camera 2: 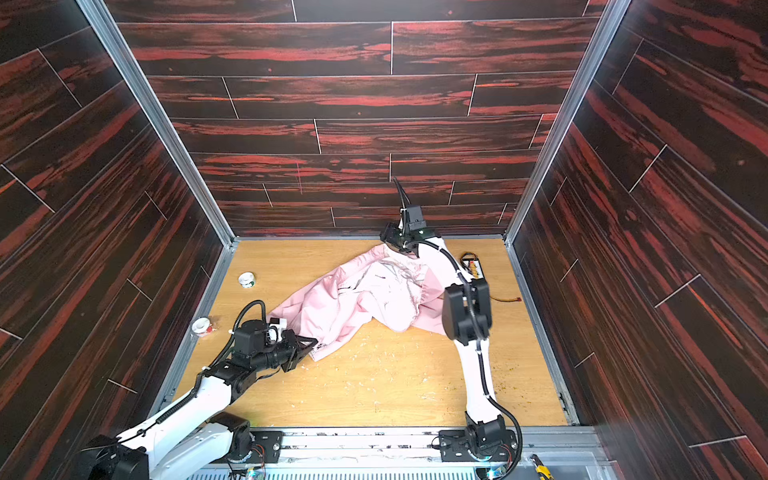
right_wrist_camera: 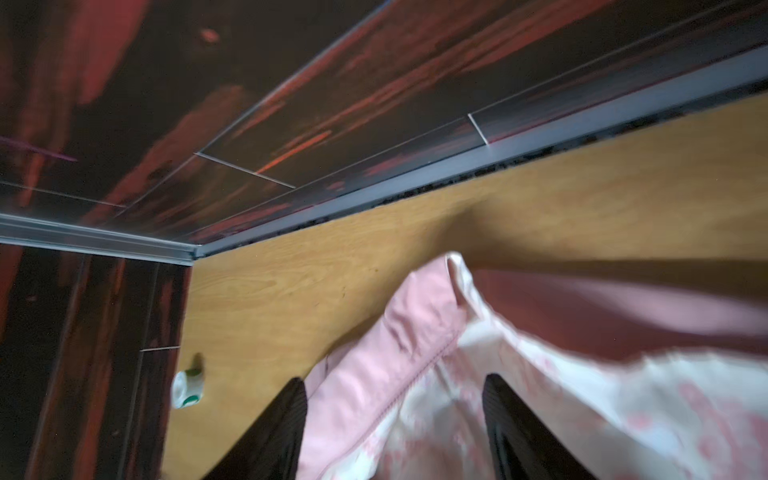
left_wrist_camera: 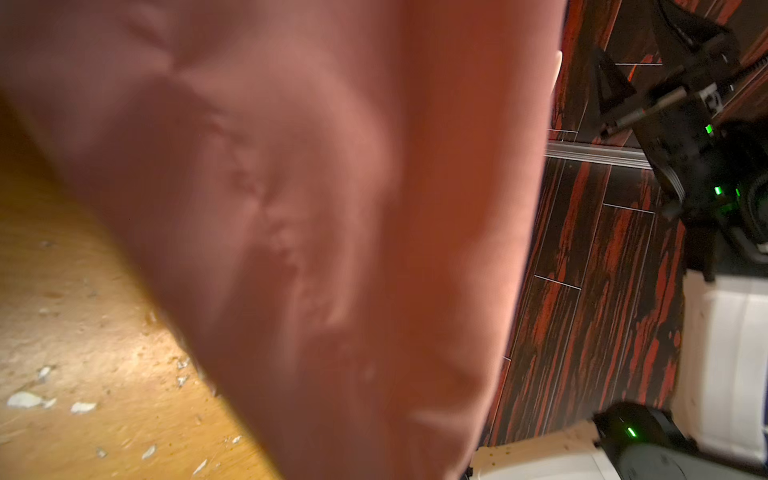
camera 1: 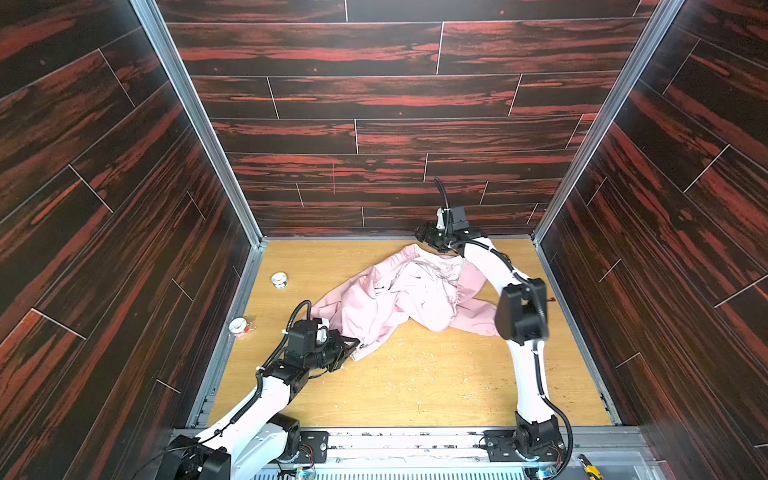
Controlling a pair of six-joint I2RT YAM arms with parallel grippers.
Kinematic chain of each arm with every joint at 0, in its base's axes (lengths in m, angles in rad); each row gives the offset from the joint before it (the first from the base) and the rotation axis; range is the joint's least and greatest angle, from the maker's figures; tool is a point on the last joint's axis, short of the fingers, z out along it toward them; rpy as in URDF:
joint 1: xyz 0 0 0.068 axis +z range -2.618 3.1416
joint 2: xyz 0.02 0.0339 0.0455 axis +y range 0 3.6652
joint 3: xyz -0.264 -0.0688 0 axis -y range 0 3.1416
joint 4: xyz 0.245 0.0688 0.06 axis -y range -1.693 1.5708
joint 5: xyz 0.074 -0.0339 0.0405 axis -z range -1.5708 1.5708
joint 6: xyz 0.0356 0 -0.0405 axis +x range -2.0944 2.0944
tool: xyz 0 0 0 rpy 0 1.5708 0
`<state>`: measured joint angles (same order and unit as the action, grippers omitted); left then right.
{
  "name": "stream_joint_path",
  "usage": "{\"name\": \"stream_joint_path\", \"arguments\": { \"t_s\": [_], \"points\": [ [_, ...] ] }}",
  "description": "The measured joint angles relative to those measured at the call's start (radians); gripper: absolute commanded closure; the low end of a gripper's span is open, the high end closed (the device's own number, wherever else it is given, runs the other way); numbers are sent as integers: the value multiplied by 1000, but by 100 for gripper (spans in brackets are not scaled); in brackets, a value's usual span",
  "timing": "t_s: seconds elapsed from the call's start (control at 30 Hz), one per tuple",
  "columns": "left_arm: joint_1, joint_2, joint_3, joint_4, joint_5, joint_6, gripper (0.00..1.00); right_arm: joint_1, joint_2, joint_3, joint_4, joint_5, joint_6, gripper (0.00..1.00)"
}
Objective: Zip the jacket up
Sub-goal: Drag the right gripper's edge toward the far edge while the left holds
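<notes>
Right wrist view: right fingers (right_wrist_camera: pixel 286 419) spread over jacket (right_wrist_camera: pixel 374 365) edge; outside views: left fingers (camera 1: pixel 348 345) pinching jacket.

Robot test booth: wood-print walls (camera 1: pixel 374 104), aluminium frame (camera 1: pixel 198 120).

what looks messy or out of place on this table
The jacket lies crumpled and twisted, its lining showing. Pale flakes are scattered over the table in front of it.

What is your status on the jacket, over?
Left hand shut on the jacket, low corner. Right hand open over its far end. Jacket crumpled, lining showing. Two small white items apart, at left.
</notes>
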<state>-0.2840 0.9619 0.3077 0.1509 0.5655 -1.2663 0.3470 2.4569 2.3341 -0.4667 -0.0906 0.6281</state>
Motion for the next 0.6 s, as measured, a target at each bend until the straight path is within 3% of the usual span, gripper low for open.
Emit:
{"name": "stream_joint_path", "arguments": {
  "t_s": [0.17,0.4,0.6],
  "points": [
    [0,11,-14,24,0,-17,100,0,232,308,-80,-32,10,32],
    [0,20,-16,42,1,-33,100,0,276,241,-50,-64,68,34],
    [-1,29,-17,45,0,-37,100,2,340,256,13,-113,123,47]
  ]
}}
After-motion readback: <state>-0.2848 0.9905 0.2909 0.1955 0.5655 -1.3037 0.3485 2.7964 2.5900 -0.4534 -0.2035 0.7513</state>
